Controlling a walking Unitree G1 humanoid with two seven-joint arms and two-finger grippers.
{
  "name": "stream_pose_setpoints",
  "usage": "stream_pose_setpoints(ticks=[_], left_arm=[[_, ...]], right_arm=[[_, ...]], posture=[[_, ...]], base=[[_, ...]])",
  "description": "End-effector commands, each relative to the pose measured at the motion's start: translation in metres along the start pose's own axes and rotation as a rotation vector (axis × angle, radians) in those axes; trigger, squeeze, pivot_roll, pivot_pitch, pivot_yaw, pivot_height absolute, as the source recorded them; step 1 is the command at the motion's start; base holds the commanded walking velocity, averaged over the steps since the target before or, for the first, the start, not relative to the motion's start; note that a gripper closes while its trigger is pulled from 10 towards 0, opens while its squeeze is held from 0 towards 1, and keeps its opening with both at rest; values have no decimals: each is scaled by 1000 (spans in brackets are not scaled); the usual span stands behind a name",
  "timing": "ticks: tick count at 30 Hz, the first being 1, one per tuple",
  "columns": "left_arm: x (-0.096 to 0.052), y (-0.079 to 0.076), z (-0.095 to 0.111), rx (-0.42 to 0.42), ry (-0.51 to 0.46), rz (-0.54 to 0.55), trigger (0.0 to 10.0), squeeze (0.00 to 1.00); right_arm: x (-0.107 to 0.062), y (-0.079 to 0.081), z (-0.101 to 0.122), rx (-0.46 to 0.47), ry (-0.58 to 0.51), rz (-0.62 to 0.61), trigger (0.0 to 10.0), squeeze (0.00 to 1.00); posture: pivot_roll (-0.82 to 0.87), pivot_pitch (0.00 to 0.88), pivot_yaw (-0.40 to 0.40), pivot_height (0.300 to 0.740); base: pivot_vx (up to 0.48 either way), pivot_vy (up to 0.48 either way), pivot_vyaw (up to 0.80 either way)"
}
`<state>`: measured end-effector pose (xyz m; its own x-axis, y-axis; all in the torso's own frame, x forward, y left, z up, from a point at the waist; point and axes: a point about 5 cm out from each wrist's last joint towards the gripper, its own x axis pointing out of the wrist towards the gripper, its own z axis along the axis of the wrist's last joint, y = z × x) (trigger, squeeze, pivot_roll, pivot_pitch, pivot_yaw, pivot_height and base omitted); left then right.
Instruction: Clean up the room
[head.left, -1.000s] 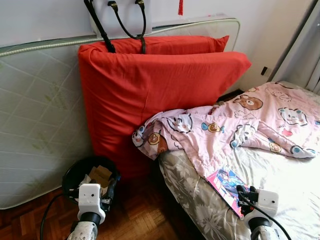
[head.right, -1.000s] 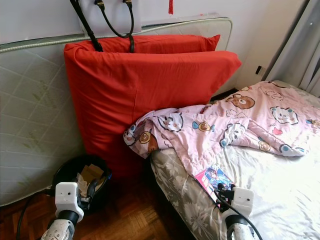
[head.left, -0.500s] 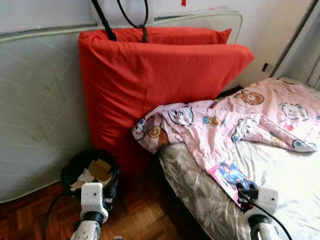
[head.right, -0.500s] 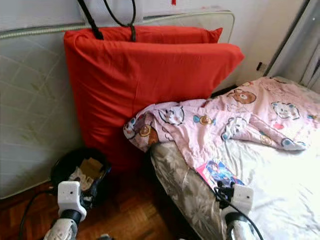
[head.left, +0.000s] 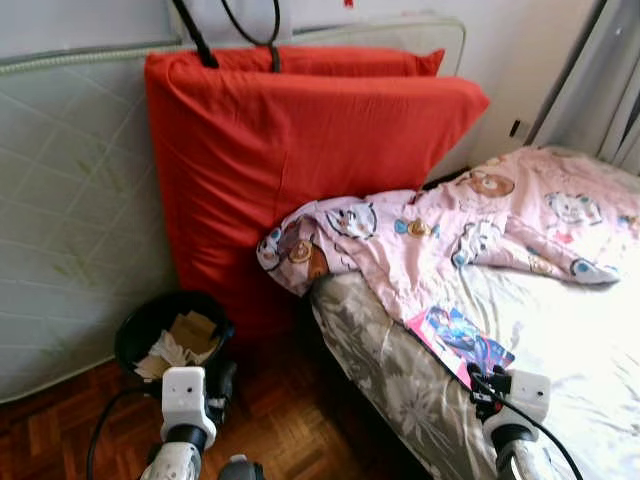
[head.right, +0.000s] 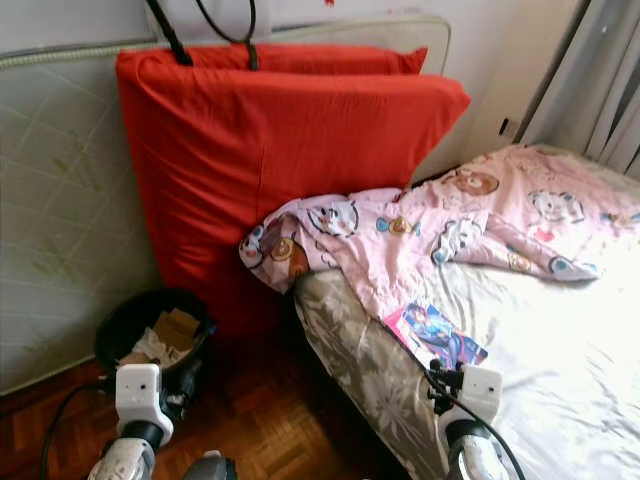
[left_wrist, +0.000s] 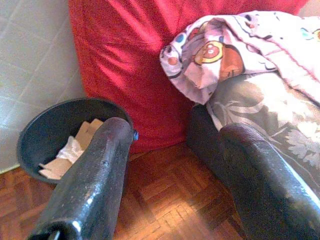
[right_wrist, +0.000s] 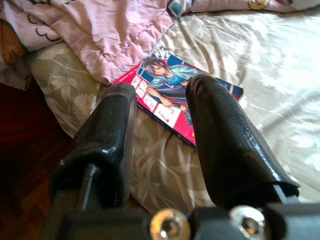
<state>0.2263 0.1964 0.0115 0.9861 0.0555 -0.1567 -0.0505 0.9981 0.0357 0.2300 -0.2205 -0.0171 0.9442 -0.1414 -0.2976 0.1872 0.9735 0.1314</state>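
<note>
Presently, a grey quilted mattress (head.left: 70, 210) stood on edge against the wall, with a large red cushion (head.left: 300, 170) leaning in front of it. The bed (head.left: 560, 370) occupied the robot's right side, its floral sheet partly covered by a rumpled pink cartoon-print blanket (head.left: 450, 235) whose bunched corner hung over the bed's near edge, touching the cushion. On the parquet floor (head.left: 290, 430), just beside the foot of the cushion, sat a black wastebasket (head.left: 150, 325) holding card and paper scraps. The likely item for tidying, a comic book (right_wrist: 175, 100), lay flat on the bed near its edge, one corner just beside the blanket's hem. The right gripper (right_wrist: 162, 135) hovered low over the bed edge, fingers apart and holding nothing; the book lay directly ahead of them, its long axis running slantwise across the line of the fingers. The left gripper (left_wrist: 175, 170) hung above the floor, fingers likewise apart and empty, aimed between the wastebasket and the bed corner. In my judgement the right arm was plainly nearer the book, and a short forward reach was what any grasp would need; the flat lie of the cover may hinder purchase.
</note>
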Motion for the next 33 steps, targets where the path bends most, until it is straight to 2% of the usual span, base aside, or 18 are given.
stream_pose_setpoints(ticks=[1,15,26,28,33], left_arm=[[4,-1,3,-3,-1,-7,10000,0],[21,-2,17,-7,-35,-28,10000,0],[10,-8,9,-33,-25,-8,10000,0],[6,-15,5,-48,-19,-6,10000,0],[4,-18,3,-54,-15,-4,10000,0]], right_arm=[[1,-1,-1,10,12,-11,10000,0],[14,8,8,37,6,-2,10000,0],[9,-8,6,14,25,-9,10000,0],[11,-11,9,8,24,-6,10000,0],[12,-9,12,-10,12,17,10000,0]], posture=[[-27,15,-78,657],[-24,11,-61,657],[-31,32,-102,657],[-29,34,-120,657],[8,34,-121,657]], base=[[0,0,0],[227,0,0],[297,0,0],[304,0,-759],[302,0,-290]])
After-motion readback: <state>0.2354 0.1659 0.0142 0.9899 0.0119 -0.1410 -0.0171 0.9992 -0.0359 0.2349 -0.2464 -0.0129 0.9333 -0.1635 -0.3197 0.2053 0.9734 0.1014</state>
